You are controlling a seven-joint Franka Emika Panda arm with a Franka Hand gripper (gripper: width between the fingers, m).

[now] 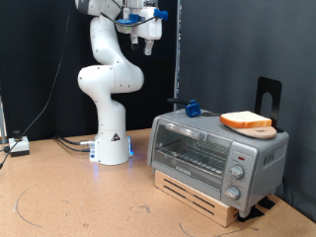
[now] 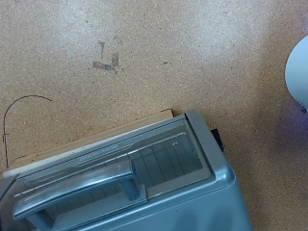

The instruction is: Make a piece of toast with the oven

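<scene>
The piece of toast (image 1: 247, 121) is sitting on the oven (image 1: 215, 153), door closed; the claw (image 1: 146, 39) is hovering high, fully open.

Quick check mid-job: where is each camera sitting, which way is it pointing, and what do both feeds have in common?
Exterior view: off the arm, low, side-on to the table; shows most of the arm, the hand raised high, the oven, the piece of toast on its roof.
Wrist view: on the hand, looking straight down at the oven's door and handle; no fingers show.
Shared: the oven and the tabletop.
</scene>
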